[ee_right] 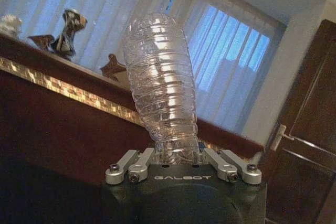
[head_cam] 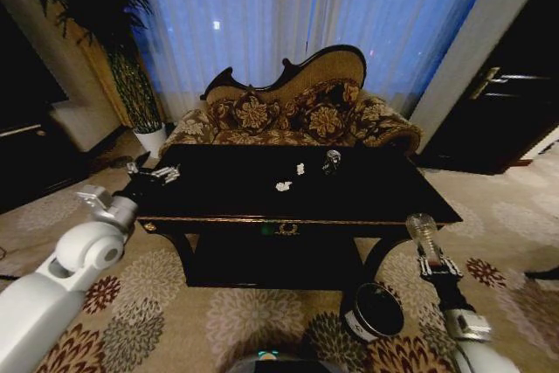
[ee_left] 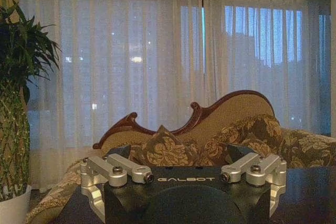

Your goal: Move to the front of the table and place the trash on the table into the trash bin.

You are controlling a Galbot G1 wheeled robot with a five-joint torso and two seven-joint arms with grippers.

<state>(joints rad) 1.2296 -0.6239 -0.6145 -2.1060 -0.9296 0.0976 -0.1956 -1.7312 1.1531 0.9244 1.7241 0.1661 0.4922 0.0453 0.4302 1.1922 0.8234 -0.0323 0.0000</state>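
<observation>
Head view: right pincer (head_cam: 426,255) is holding the clear bottle (head_cam: 421,231) off the tabletop's (head_cam: 367,203) front corner, up and right of the bin (head_cam: 376,310). Judgement: centre over the opening before releasing. Left pincer (head_cam: 155,172) is hovering wide at the left edge.

Right wrist view: fingers (ee_right: 137,162) are clamping the bottle's narrow end.

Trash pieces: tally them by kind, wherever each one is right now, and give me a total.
Clear plastic bottle: 1, held in the right gripper off the table's front right corner.
Shiny grey wad: 1, on the table.
White paper bits: 2, on the table.
Total: 4
</observation>
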